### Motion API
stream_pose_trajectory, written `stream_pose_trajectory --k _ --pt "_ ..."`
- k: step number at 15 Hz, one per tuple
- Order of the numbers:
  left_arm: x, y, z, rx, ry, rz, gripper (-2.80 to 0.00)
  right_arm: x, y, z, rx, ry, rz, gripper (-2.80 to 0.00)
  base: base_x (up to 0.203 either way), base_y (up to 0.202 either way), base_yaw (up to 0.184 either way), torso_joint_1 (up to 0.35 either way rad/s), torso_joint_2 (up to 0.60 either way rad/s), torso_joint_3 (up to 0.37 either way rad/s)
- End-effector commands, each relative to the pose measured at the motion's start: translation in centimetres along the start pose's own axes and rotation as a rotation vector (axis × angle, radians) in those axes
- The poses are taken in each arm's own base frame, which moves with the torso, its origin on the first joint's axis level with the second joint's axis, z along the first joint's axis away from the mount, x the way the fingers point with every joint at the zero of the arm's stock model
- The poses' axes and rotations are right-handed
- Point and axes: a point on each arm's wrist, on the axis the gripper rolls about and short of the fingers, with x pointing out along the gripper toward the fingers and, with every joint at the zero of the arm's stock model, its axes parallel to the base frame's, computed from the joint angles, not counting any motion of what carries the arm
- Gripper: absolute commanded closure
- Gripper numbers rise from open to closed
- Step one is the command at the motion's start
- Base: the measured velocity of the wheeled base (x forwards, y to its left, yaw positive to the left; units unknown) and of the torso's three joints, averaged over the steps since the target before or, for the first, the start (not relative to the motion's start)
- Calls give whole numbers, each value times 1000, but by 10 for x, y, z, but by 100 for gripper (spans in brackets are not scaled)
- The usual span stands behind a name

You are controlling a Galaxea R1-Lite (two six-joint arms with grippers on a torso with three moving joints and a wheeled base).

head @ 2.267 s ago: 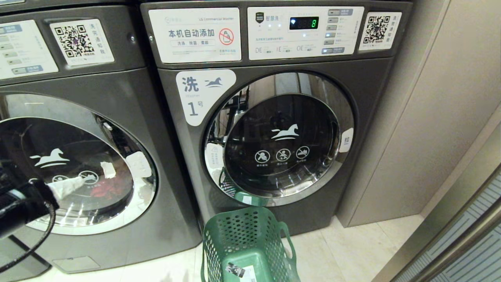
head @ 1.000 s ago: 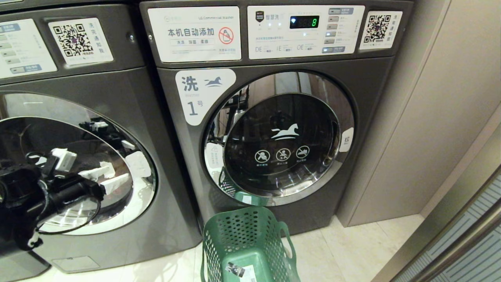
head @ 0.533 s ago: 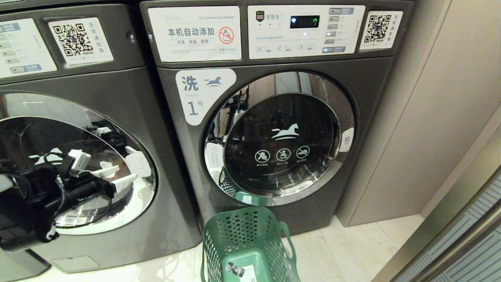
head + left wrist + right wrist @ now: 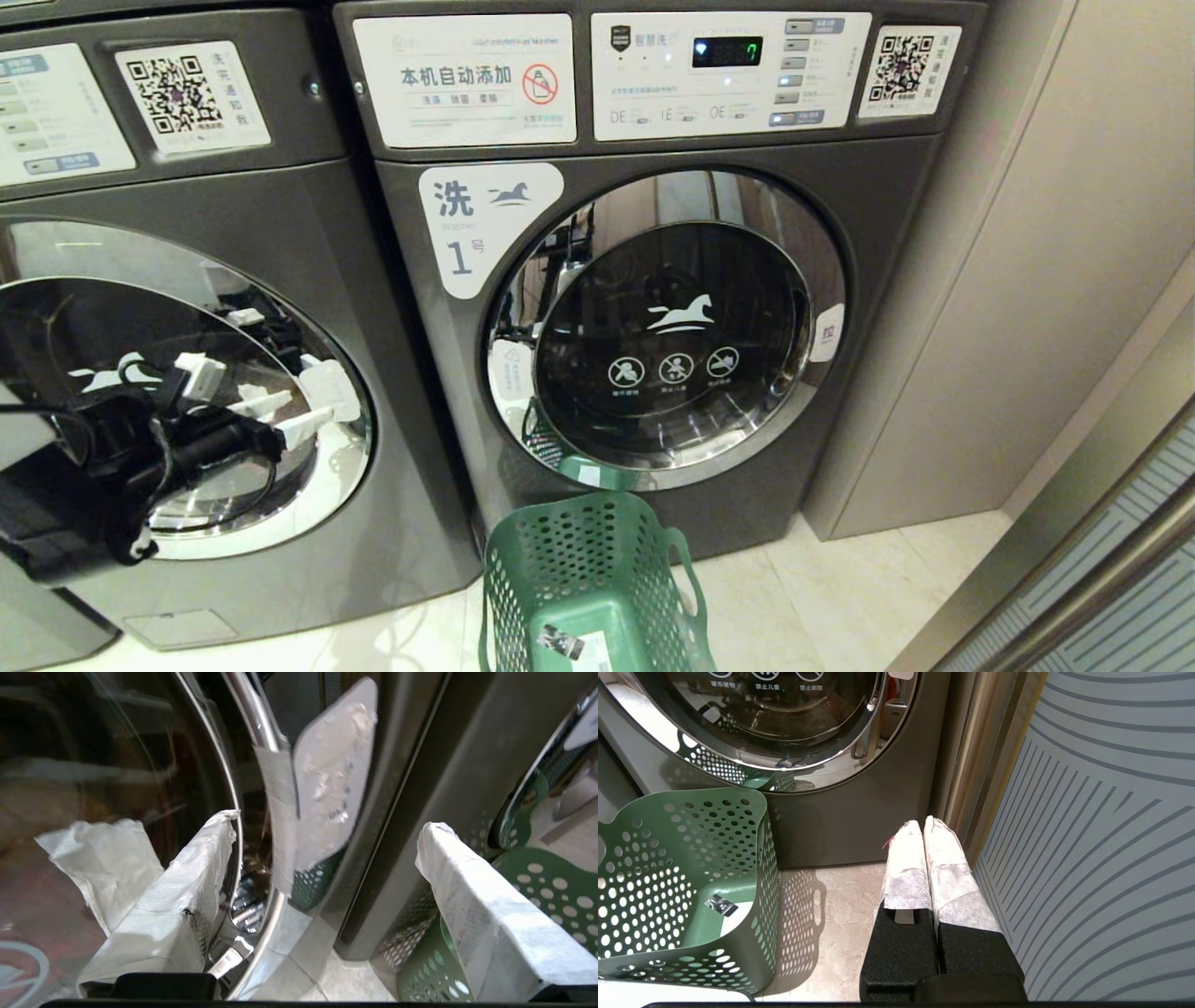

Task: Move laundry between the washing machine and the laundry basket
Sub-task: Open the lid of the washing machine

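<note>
Left hand point(image 4: 285, 417) is up against the chrome-ringed door of the washing machine point(image 4: 233, 280), wide open with nothing between its white-wrapped fingers point(image 4: 173, 891). From the wrist camera, the white tab point(image 4: 334, 779) on the door's rim sits right in the gap between the two fingers, just ahead of the tips; can't tell if anything's touching it. Door itself is closed, facing straight out at the robot. Laundry basket point(image 4: 644, 560) is on the floor just in front of the neighbouring machine marked 1 point(image 4: 887, 280), well off to the side of the left hand, standing upright, mouth up, long side running out from the machines. Right hand point(image 4: 924, 828) hangs low beside that machine's corner, fingers pressed together, empty.
</note>
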Motion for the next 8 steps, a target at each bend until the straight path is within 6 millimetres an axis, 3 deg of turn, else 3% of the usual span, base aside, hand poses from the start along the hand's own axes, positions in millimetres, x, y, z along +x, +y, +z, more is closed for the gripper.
stream_pose_trajectory --k 1,8 --pt "10 1 2 1 -20 -20 -280 0 0 0 -1 0 1 0 0 0 0 0 0 0" --pt "32 -11 -5 -8 -15 -74 -280 0 0 0 -1 1 1 0 0 0 0 0 0 0"
